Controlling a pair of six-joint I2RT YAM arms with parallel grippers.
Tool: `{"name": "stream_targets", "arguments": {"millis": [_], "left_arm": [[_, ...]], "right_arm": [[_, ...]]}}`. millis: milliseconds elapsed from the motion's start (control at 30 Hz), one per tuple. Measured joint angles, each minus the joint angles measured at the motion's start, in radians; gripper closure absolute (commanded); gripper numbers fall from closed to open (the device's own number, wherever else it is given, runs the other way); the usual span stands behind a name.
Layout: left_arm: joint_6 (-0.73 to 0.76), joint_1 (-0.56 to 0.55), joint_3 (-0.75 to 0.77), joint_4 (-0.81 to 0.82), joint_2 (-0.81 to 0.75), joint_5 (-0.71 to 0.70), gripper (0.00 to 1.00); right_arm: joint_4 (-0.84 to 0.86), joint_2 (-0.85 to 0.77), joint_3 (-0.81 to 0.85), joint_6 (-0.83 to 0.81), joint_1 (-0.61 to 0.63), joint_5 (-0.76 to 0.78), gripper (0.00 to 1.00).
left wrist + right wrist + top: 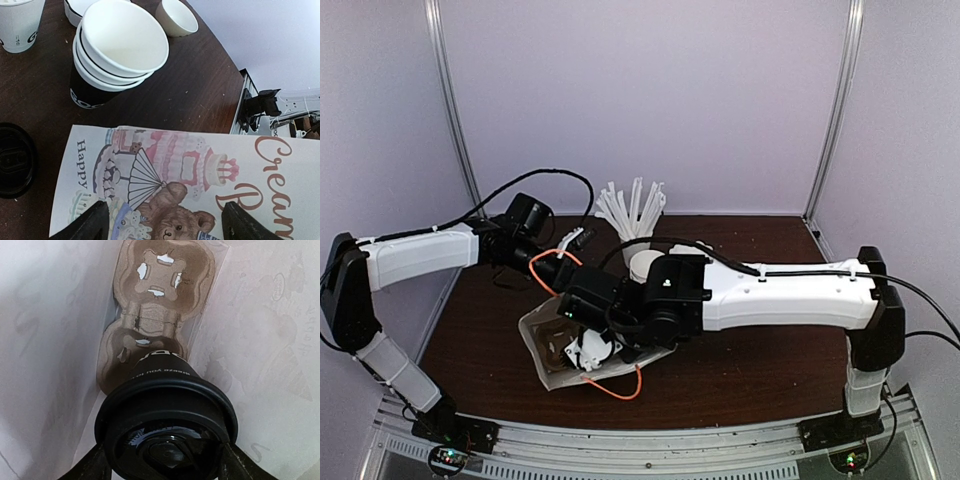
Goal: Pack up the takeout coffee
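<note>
Right wrist, right pincer (165, 462) gripping takeout coffee (167, 390)

Takeout coffee (167, 390) is inside the bag (45, 340), between the right gripper (165, 467) fingers, over the near pocket of the 2-pocket carrier (160, 290) on the bag's bottom — outside, in left wrist view, bowls (122, 42) stacked on a cup (87, 95) lie beyond the bag, w/ a lid (12, 160) left of it on the table (200, 100).
</note>
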Motion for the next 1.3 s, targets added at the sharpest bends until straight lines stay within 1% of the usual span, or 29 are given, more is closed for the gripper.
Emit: {"name": "stream_targets", "arguments": {"millis": [267,700,833,933,1033,1133,1300], "left_arm": [[0.000,0.000,-0.011,0.027,-0.026,0.006,0.19],[0.001,0.000,-0.011,0.026,-0.027,0.017,0.19],[0.002,-0.001,-0.011,0.025,-0.029,0.000,0.15],[0.008,0.000,-0.011,0.009,-0.048,-0.056,0.14],[0.015,0.014,-0.011,-0.019,-0.082,-0.108,0.13],[0.020,0.050,-0.013,-0.042,-0.129,-0.142,0.13],[0.032,0.131,-0.025,-0.071,-0.207,-0.175,0.12]], "right_arm": [[0.018,0.026,0.001,0.016,-0.018,0.000,0.31],[0.029,0.097,0.036,0.029,-0.045,-0.002,0.31],[0.009,0.134,0.084,0.051,-0.056,-0.021,0.30],[-0.026,0.156,0.129,0.071,-0.068,-0.049,0.30],[-0.096,0.184,0.207,0.105,-0.084,-0.096,0.30],[-0.174,0.207,0.282,0.145,-0.095,-0.159,0.30],[-0.278,0.209,0.329,0.185,-0.103,-0.255,0.29]]}}
